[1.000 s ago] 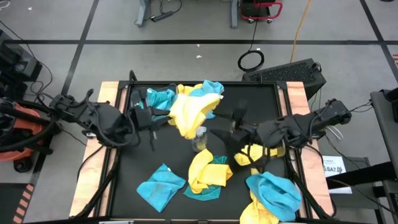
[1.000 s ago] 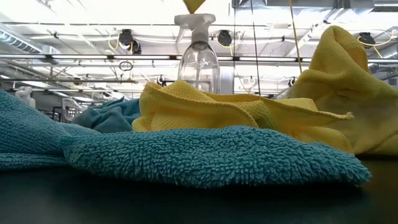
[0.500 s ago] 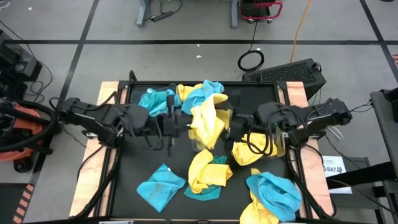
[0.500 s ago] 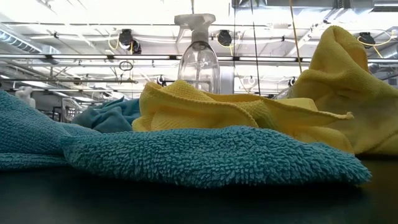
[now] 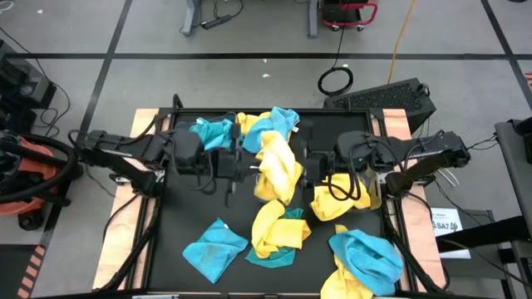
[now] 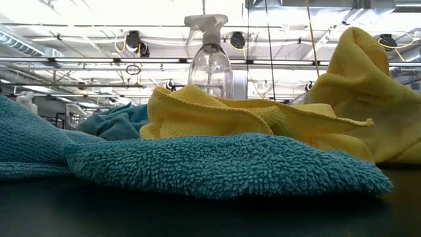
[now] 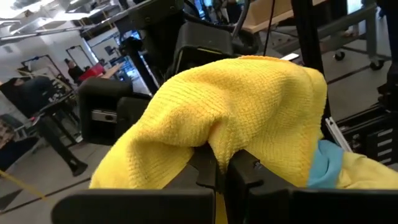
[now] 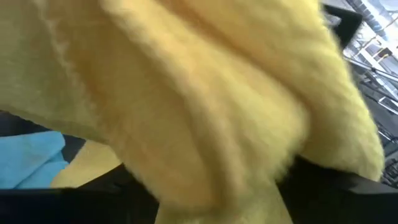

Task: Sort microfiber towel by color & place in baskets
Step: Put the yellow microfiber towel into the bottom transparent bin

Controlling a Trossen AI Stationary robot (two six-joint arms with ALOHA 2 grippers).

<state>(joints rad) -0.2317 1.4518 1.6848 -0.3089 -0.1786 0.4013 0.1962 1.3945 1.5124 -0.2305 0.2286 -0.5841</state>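
**Yellow towel held between two pincers at the middle of the table**

The left pincer [image 5: 249, 170] is clamped tight on a soft bright yellow microfiber towel [image 5: 277, 169]; in the left wrist view its fingers [image 7: 214, 171] pinch a fold of the cloth, which drapes up and over them. The right pincer [image 5: 309, 169] meets the same towel from the opposite side, and the cloth fills the right wrist view; whether its fingers grip the cloth or stand apart I cannot tell.

Just behind the held towel, a mixed heap of turquoise and yellow towels [image 5: 249, 126] lies at the far edge of the black table [image 5: 166, 241]. Under the right arm sits another crumpled yellow towel [image 5: 341, 201]. Toward the near edge lie a flat turquoise towel [image 5: 214, 247], a yellow towel over a turquoise one [image 5: 278, 232], and a turquoise-on-yellow pile [image 5: 364, 259] at the right corner.

The low view shows a small clear spray bottle [image 6: 209, 60] standing upright behind the near towels.
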